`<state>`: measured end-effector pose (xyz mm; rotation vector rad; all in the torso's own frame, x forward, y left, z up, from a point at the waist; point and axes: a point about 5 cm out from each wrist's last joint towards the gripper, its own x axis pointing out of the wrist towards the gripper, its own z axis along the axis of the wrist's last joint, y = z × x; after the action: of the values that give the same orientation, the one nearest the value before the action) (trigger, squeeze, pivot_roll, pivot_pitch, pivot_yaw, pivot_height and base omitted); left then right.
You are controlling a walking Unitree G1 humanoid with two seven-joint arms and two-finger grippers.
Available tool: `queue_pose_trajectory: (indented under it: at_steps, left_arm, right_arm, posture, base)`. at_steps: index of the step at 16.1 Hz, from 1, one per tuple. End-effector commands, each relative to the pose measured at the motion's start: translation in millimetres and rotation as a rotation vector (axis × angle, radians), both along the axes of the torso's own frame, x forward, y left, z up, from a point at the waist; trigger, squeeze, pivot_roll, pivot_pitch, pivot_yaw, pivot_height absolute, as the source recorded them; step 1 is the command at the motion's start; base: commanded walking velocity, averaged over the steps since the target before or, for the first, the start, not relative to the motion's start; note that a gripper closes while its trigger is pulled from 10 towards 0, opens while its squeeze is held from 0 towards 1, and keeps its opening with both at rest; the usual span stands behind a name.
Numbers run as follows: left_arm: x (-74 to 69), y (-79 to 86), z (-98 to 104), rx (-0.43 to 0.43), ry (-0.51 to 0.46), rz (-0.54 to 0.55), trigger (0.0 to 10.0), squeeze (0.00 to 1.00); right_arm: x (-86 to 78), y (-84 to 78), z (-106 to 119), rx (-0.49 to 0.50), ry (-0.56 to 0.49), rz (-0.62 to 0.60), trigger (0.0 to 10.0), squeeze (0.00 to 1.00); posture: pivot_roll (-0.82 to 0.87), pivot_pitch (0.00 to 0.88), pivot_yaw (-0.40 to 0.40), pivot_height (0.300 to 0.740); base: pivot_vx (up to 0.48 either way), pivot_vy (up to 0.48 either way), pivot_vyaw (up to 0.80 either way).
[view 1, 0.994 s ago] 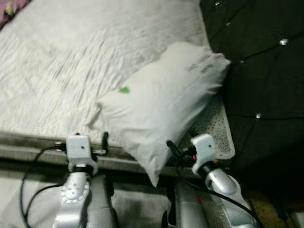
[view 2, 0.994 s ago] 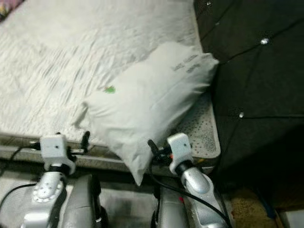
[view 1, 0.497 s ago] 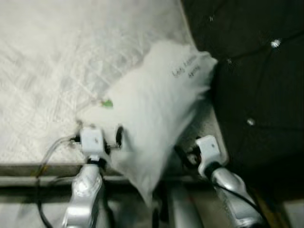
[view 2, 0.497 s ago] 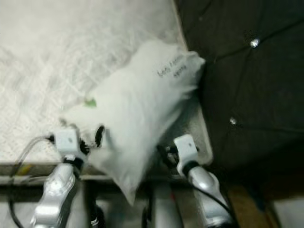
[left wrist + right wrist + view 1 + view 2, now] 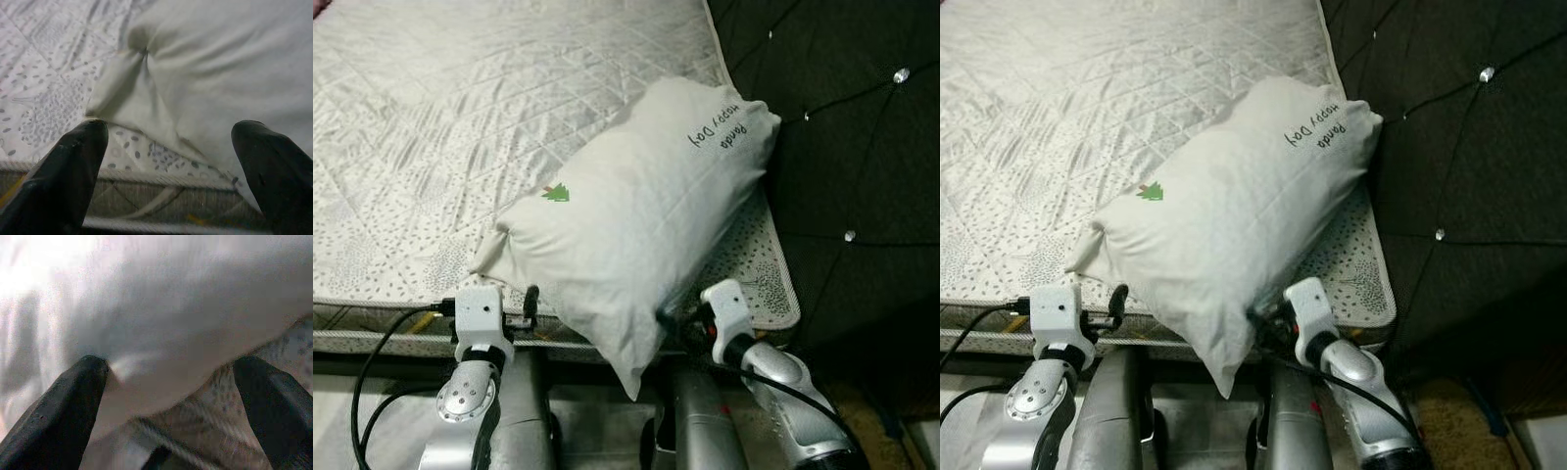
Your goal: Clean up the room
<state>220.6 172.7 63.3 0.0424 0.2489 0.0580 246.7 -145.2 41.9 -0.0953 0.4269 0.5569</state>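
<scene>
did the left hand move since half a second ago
Yes. The left hand has drawn back from the pillow toward the mattress edge, its open fingers now short of the pillow corner.

The plump white fabric pillow bears a small green tree print; the white quilted mattress has grey speckles.

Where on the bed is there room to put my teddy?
The quilted mattress lies bare to the robot's left of the pillow, up to a pink cloth at the far left. It is crowded at the near corner by the dark headboard: the pillow overhangs the edge there, with the left hand and right hand open beside it.
</scene>
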Motion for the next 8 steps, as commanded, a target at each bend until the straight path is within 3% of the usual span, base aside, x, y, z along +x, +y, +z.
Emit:
queue_pose_trajectory:
  at_steps: [1, 4, 5, 8]
  left_arm:
    - [-8.2, 2.2, -2.9, 0.025, 0.048, -0.002, 10.0, 0.00]
    - [-27.0, 10.2, -4.4, 0.046, 0.086, 0.015, 10.0, 0.00]
    - [-34.7, 13.6, -8.0, 0.047, 0.111, 0.028, 10.0, 0.00]
    - [-34.3, 16.3, -4.2, 0.046, 0.119, 0.028, 10.0, 0.00]
  right_arm:
    - [-5.2, 2.2, -1.8, 0.003, 0.042, 0.031, 10.0, 0.00]
    - [-7.4, 4.4, -5.9, -0.001, 0.126, 0.043, 10.0, 0.00]
    - [-11.5, 8.7, -9.6, -0.001, 0.189, 0.104, 10.0, 0.00]
    - [-7.7, 17.6, -4.7, 0.086, 0.234, 0.107, 10.0, 0.00]
  posture:
    - [0.04, 0.184, -0.066, 0.586]
    - [0.07, 0.200, -0.062, 0.586]
    - [0.08, 0.205, -0.061, 0.586]
    - [0.10, 0.202, -0.059, 0.586]
  base:
    - [0.000, 0.000, 0.00]
    - [0.000, 0.000, 0.00]
    - [0.000, 0.000, 0.00]
    - [0.000, 0.000, 0.00]
